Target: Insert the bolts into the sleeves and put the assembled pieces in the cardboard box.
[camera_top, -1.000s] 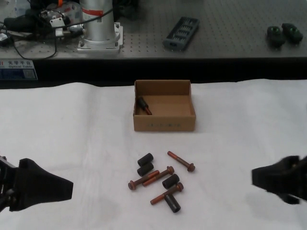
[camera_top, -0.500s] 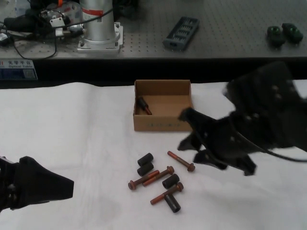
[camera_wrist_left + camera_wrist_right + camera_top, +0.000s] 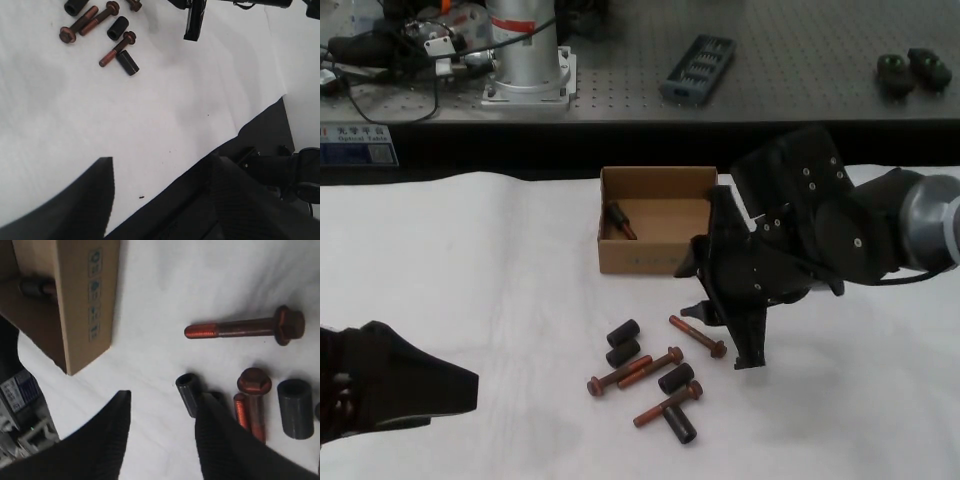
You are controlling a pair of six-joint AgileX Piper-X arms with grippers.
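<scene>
R gripper (image 3: 164,402) is now in over the loose bolts (image 3: 632,371) and sleeves (image 3: 623,333) on the cloth (image 3: 470,280), from the near-right edge 1 s ago; fingers apart, nothing held. Cardboard box (image 3: 660,262) just behind holds one assembled piece (image 3: 618,219). L gripper (image 3: 160,172) well apart, near-left, fingers also spread, empty.

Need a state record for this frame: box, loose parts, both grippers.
box: cardboard box, open top, mid bench
boxed: one assembled piece, lying near the box's left wall
loose bolts: four, on the white cloth in front of the box
loose sleeves: four, mixed in with the bolts, none visibly on a bolt
right gripper: open, empty, low over the parts between box and pile
left gripper: open, empty, over bare cloth away from the pile
</scene>
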